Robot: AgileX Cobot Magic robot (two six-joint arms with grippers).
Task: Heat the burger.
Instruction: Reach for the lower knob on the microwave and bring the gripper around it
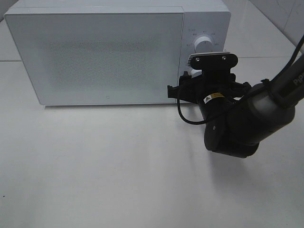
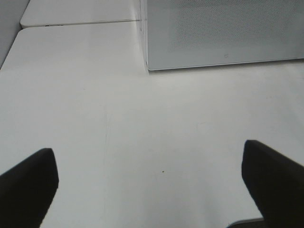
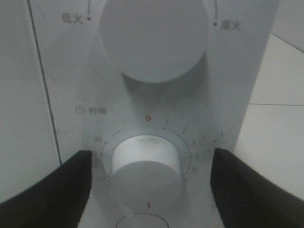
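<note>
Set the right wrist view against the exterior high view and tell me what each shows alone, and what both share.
Only right wrist: the numbered scale around the timer dial, and the right tool open, a finger either side of it, not touching. Only exterior high: the closed door of the microwave, the table, the right arm. Both: the upper knob on the control panel.

The white surface carries one white microwave at twelve o'clock, standing flat with its door shut.
</note>
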